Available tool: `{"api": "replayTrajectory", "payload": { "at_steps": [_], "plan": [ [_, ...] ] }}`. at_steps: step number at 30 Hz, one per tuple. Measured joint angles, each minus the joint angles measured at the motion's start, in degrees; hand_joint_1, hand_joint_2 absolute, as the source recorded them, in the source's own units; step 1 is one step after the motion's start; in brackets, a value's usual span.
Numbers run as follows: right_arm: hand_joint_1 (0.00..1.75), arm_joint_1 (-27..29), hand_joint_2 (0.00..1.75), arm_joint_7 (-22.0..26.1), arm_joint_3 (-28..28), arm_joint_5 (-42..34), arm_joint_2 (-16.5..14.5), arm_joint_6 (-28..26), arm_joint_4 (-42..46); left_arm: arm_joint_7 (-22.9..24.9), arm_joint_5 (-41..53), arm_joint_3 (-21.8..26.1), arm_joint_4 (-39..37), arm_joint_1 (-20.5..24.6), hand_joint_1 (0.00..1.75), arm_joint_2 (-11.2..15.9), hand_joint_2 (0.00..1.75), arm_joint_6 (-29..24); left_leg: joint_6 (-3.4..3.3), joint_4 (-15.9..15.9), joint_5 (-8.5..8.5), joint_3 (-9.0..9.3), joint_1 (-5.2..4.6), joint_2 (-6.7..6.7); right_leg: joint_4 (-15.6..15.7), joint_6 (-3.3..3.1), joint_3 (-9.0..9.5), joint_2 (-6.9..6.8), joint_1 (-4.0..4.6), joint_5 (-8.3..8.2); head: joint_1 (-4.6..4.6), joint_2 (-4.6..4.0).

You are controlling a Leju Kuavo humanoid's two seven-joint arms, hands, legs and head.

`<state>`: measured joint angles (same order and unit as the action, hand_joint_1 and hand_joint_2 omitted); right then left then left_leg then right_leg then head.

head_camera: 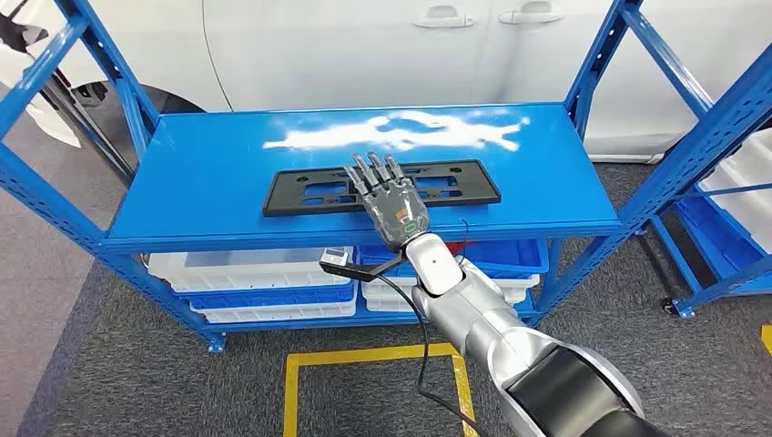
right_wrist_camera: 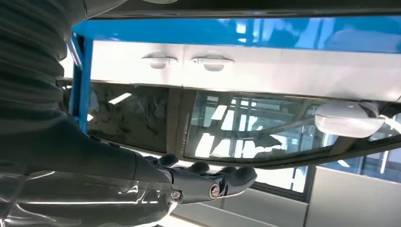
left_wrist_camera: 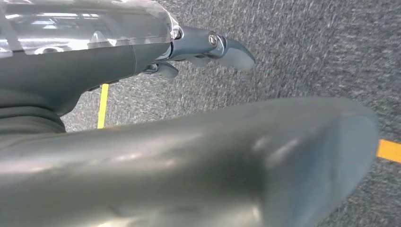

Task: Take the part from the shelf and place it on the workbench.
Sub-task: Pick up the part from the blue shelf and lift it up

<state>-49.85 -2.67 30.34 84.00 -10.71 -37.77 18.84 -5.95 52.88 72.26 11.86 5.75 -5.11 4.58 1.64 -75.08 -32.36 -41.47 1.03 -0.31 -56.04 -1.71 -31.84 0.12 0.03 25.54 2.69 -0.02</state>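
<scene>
The part is a long flat black plate with cut-outs, lying across the middle of the blue shelf top. My right hand reaches in from the front and lies over the middle of the part, back upward, fingers stretched out and slightly apart, holding nothing. The right wrist view shows the same right hand with straight fingers, and the dark part against the blue shelf surface. My left hand hangs over grey carpet and holds nothing.
A white car stands right behind the shelf. White and blue bins fill the lower level. A second blue rack with white bins stands at the right. A yellow floor marking lies in front.
</scene>
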Motion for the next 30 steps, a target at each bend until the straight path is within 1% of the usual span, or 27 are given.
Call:
{"api": "replayTrajectory", "payload": {
  "at_steps": [1, 2, 3, 4, 5, 6, 7, 8, 9, 10, 11, 12, 13, 15, 16, 17, 18, 19, 20, 21, 22, 23, 24, 26, 27, 28, 30],
  "plan": [
    [0.0, 0.08, 1.75, 0.04, 0.0, 0.0, 0.0, 0.0, -0.03, 0.0, 0.0, 0.01, 0.0, -0.06, 0.0, 0.02, 0.0, 0.0, 0.1, 0.53, 0.99, -0.22, 0.07, 0.01, -0.04, 0.09, 0.35, 0.02, -0.06, 0.3, 0.0, 0.0],
    [0.0, 0.12, 1.75, 0.06, 0.0, 0.0, -0.01, 0.0, -0.04, 0.0, -0.01, 0.01, 0.0, -0.1, 0.0, 0.04, 0.0, -0.01, 0.19, 1.87, 2.37, -0.04, 0.15, 0.01, -0.12, 0.2, 0.73, 0.04, -0.14, 0.65, 0.0, 0.01],
    [0.0, 0.21, 1.75, 0.09, 0.0, 0.02, -0.03, 0.01, -0.08, 0.0, -0.01, 0.01, 0.0, -0.18, 0.0, 0.07, 0.0, -0.01, 0.39, 4.6, 5.08, 0.38, 0.32, 0.06, -0.28, 0.44, 1.49, 0.07, -0.28, 1.35, 0.0, 0.01],
    [0.0, 0.24, 1.75, 0.16, 0.0, 0.08, -0.07, 0.02, -0.09, 0.0, -0.01, 0.01, 0.0, -0.22, 0.0, 0.11, 0.0, -0.02, 0.56, 8.4, 7.87, 1.49, 0.47, 0.14, -0.5, 0.74, 2.24, 0.07, -0.43, 2.17, 0.0, 0.01],
    [0.0, 0.21, 1.75, 0.22, 0.0, 0.16, -0.11, 0.06, -0.1, 0.0, -0.01, 0.01, -0.02, -0.24, 0.0, 0.13, 0.0, -0.02, 0.62, 11.78, 9.77, 2.77, 0.44, 0.19, -0.79, 1.12, 2.78, 0.11, -0.41, 2.94, 0.0, 0.02],
    [0.0, 0.17, 1.75, 0.29, 0.0, 0.25, -0.19, 0.14, -0.12, -0.02, -0.01, 0.0, -0.03, -0.21, 0.0, 0.14, 0.0, -0.02, 0.32, 14.32, 10.5, 3.88, 0.42, 0.22, -1.03, 1.51, 3.08, 0.15, -0.37, 3.57, 0.0, 0.02],
    [0.0, 0.16, 1.75, 0.41, 0.01, 0.39, -0.24, 0.27, -0.14, -0.02, -0.01, 0.0, -0.04, -0.19, 0.0, 0.14, 0.0, -0.03, -0.12, 15.52, 10.23, 4.44, 0.33, 0.21, -1.16, 1.87, 3.21, 0.18, -0.29, 3.96, -0.01, 0.02],
    [0.0, 0.14, 1.75, 0.53, 0.01, 0.53, -0.27, 0.41, -0.17, -0.03, -0.01, 0.01, -0.05, -0.17, 0.0, 0.13, 0.0, -0.04, -0.71, 15.83, 9.53, 4.68, 0.19, 0.14, -1.24, 2.2, 3.2, 0.23, -0.18, 4.08, -0.02, 0.02],
    [0.0, 0.15, 1.75, 0.66, 0.02, 0.73, -0.31, 0.54, -0.17, -0.05, -0.01, 0.01, -0.05, -0.16, 0.0, 0.13, 0.0, -0.05, -1.33, 16.1, 9.08, 4.88, 0.26, 0.07, -1.3, 2.45, 3.19, 0.24, -0.2, 4.11, -0.02, 0.02],
    [0.0, 0.16, 1.75, 0.79, 0.02, 0.98, -0.3, 0.64, -0.18, -0.05, -0.01, 0.02, -0.05, -0.2, 0.0, 0.13, 0.0, -0.05, -1.71, 16.2, 8.86, 5.08, 0.29, 0.02, -1.8, 2.7, 3.07, 0.2, -0.24, 4.1, -0.03, 0.02],
    [0.0, 0.13, 1.75, 0.89, 0.03, 1.2, -0.31, 0.73, -0.18, -0.08, -0.01, 0.02, -0.05, -0.22, 0.0, 0.14, 0.0, -0.05, -2.09, 16.32, 8.6, 5.44, 0.33, -0.02, -3.14, 2.92, 2.42, 0.17, -0.28, 4.23, -0.03, 0.02],
    [0.0, 0.1, 1.75, 0.95, 0.06, 1.53, -0.3, 0.92, -0.18, -0.1, -0.02, 0.02, -0.05, -0.2, 0.0, 0.14, 0.0, -0.05, -2.4, 16.44, 8.34, 5.86, 0.38, -0.04, -5.56, 3.11, 1.04, 0.14, -0.34, 4.74, -0.03, 0.02],
    [0.0, 0.11, 1.75, 0.99, 0.16, 1.95, -0.28, 1.22, -0.2, -0.13, -0.02, 0.02, -0.05, -0.18, 0.0, 0.15, 0.0, -0.05, -2.65, 16.53, 8.02, 6.21, 0.34, -0.04, -8.94, 3.27, -1.04, 0.11, -0.37, 5.65, -0.03, 0.01],
    [0.0, 0.41, 1.75, 1.26, 0.63, 3.08, -0.16, 2.16, -0.31, -0.2, -0.04, 0.02, -0.05, -0.16, 0.0, 0.15, 0.0, -0.05, -2.96, 16.54, 7.27, 6.99, 0.15, -0.07, -16.06, 3.36, -6.25, 0.1, -0.36, 8.07, -0.03, 0.01],
    [0.0, 0.66, 1.75, 1.49, 0.96, 3.61, -0.08, 2.75, -0.39, -0.23, -0.07, 0.03, -0.05, -0.21, 0.0, 0.15, 0.0, -0.05, -3.04, 16.54, 6.85, 7.51, 0.01, -0.12, -17.89, 3.22, -8.24, 0.1, -0.31, 8.38, -0.03, 0.02],
    [0.0, 0.88, 1.75, 1.75, 1.3, 4.0, 0.01, 3.34, -0.46, -0.26, -0.09, 0.03, -0.05, -0.26, 0.0, 0.15, 0.0, -0.05, -3.11, 16.54, 6.4, 8.13, -0.16, -0.18, -17.83, 2.93, -9.33, 0.1, -0.21, 7.51, -0.03, 0.02],
    [0.0, 0.99, 1.75, 1.98, 1.66, 4.26, 0.11, 3.97, -0.52, -0.3, -0.14, 0.04, -0.05, -0.29, 0.0, 0.15, 0.0, -0.05, -3.15, 16.55, 5.92, 8.85, -0.37, -0.24, -15.72, 2.46, -9.41, 0.11, -0.05, 5.35, -0.03, 0.01],
    [0.0, 1.0, 1.75, 2.15, 2.09, 4.34, 0.22, 4.53, -0.56, -0.34, -0.2, 0.04, -0.05, -0.3, 0.0, 0.13, 0.0, -0.05, -3.18, 16.61, 5.42, 9.57, -0.56, -0.28, -11.99, 1.75, -8.65, 0.11, 0.25, 2.12, -0.03, 0.01],
    [0.0, 0.96, 1.75, 2.25, 2.6, 4.37, 0.39, 5.02, -0.59, -0.38, -0.28, 0.06, -0.13, -0.31, 0.0, 0.0, 0.0, -0.05, -3.15, 16.68, 4.97, 10.18, -0.66, -0.3, -8.25, 0.94, -7.78, 0.11, 0.65, -0.76, -0.02, 0.01],
    [0.0, 0.89, 1.75, 2.31, 3.18, 4.39, 0.57, 5.46, -0.64, -0.44, -0.36, 0.09, -0.21, -0.25, 0.0, -0.09, 0.0, -0.05, -3.05, 16.82, 4.63, 10.56, -0.71, -0.36, -5.03, 0.21, -7.05, 0.1, 1.05, -2.68, -0.03, 0.01],
    [0.0, 0.84, 1.75, 2.31, 3.87, 4.4, 0.77, 5.78, -0.68, -0.49, -0.45, 0.13, -0.29, -0.17, 0.0, -0.18, 0.0, -0.05, -2.84, 17.05, 4.4, 10.77, -0.64, -0.35, -2.93, -0.3, -6.61, 0.08, 1.43, -3.87, -0.04, 0.01],
    [0.0, 0.82, 1.75, 2.31, 4.56, 4.4, 1.0, 5.99, -0.71, -0.53, -0.52, 0.2, -0.38, -0.16, 0.0, -0.26, 0.0, -0.05, -2.52, 17.08, 4.41, 10.91, -0.57, -0.32, -1.98, -0.57, -6.45, 0.09, 1.7, -3.92, -0.05, 0.01],
    [0.0, 0.79, 1.75, 2.29, 5.19, 4.4, 1.19, 6.09, -0.72, -0.57, -0.57, 0.25, -0.38, -0.13, 0.0, -0.22, 0.0, -0.03, -2.13, 17.23, 4.4, 11.17, -0.59, -0.29, -1.33, -0.68, -6.08, 0.11, 1.7, -3.85, -0.08, 0.01],
    [0.0, 0.74, 1.75, 2.11, 6.13, 4.39, 1.51, 6.16, -0.69, -0.62, -0.67, 0.35, -0.39, -0.19, 0.0, -0.21, 0.0, 0.04, -1.5, 16.5, 3.81, 11.52, -0.55, -0.11, -0.31, -0.77, -4.8, 0.13, 1.37, -3.97, -0.07, 0.01],
    [0.0, 0.63, 1.75, 1.95, 6.47, 4.39, 1.59, 6.31, -0.68, -0.67, -0.79, 0.39, -0.39, -0.09, 0.0, -0.22, 0.0, 0.13, -1.31, 14.88, 2.89, 10.94, -0.51, -0.07, 0.04, -0.84, -4.13, 0.11, 1.12, -3.9, -0.07, 0.02],
    [0.0, 0.54, 1.75, 1.75, 6.77, 4.39, 1.63, 6.6, -0.68, -0.73, -0.94, 0.47, -0.4, 0.03, 0.0, -0.22, 0.0, 0.19, -1.2, 12.02, 1.59, 9.51, -0.37, -0.04, 0.29, -0.83, -3.64, 0.08, 0.99, -3.77, -0.07, 0.01],
    [0.0, 0.45, 1.75, 1.25, 7.19, 4.39, 1.66, 7.52, -0.71, -0.83, -1.19, 0.75, -0.4, 0.14, 0.0, -0.18, 0.0, 0.26, -0.83, 4.72, -1.22, 5.22, -0.13, -0.03, 0.28, -0.83, -3.21, 0.08, 0.91, -3.32, -0.07, 0.02]
  ]
}}
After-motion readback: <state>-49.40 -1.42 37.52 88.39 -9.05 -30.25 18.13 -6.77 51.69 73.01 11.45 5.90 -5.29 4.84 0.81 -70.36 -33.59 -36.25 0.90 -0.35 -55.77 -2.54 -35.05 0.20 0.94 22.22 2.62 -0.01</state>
